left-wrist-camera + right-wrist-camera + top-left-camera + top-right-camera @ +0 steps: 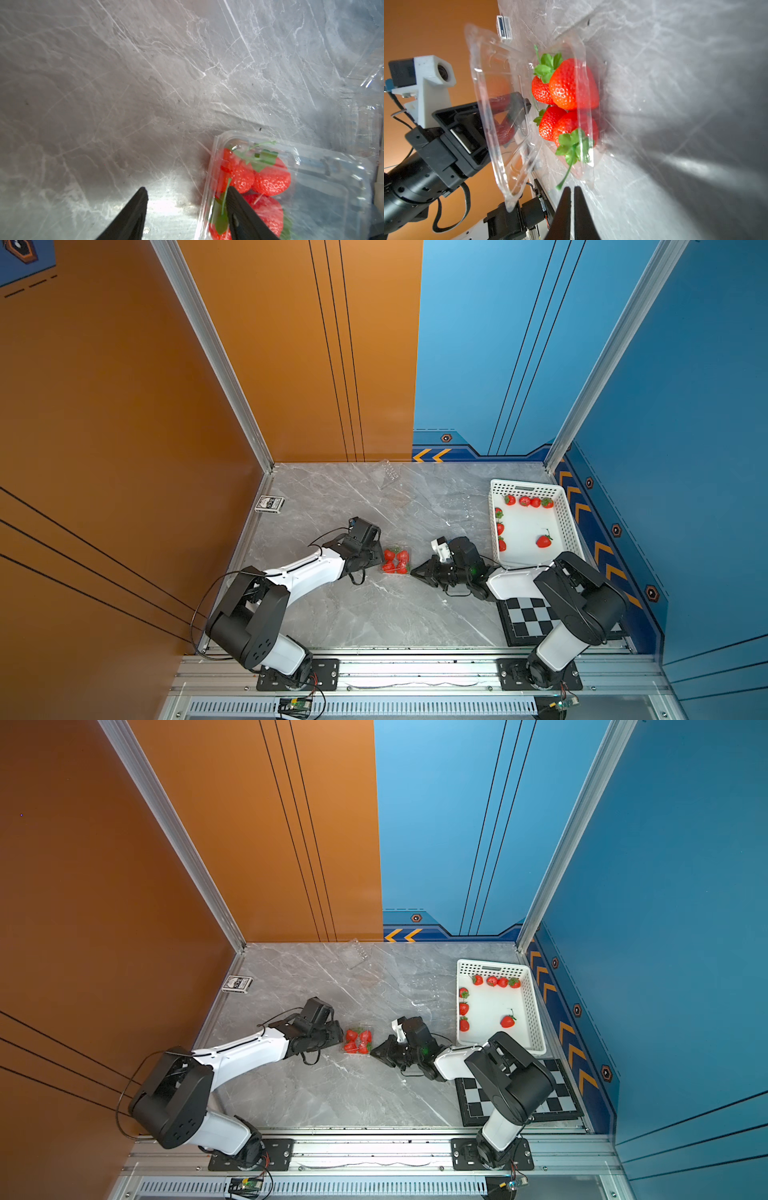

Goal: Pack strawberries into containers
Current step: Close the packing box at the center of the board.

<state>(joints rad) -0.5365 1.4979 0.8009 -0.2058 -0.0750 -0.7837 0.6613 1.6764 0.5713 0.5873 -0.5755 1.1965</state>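
The right gripper (571, 190), at the lower centre of its wrist view, has its black jaws pressed together on nothing, just beside the small clear plastic clamshell box (584, 172). The left gripper (187, 191) stands with its jaws apart; one finger (239, 207) overlaps the box's rim, and I cannot tell whether it touches. The box's hinged lid (481, 68) stands open on the left gripper's side.

The step in hand looks like closing the lid. It would go best with the tray pinned from one side while the lid is tipped over slowly and the green stalks are kept inside the rim.

Four bright red strawberries (571, 87) fill this box at mid-frame in both top views. Eight more (544, 541) lie in the white perforated basket (528, 488) at the right. Two empty clear boxes (388, 477) (461, 506) lie above, making three boxes in all.
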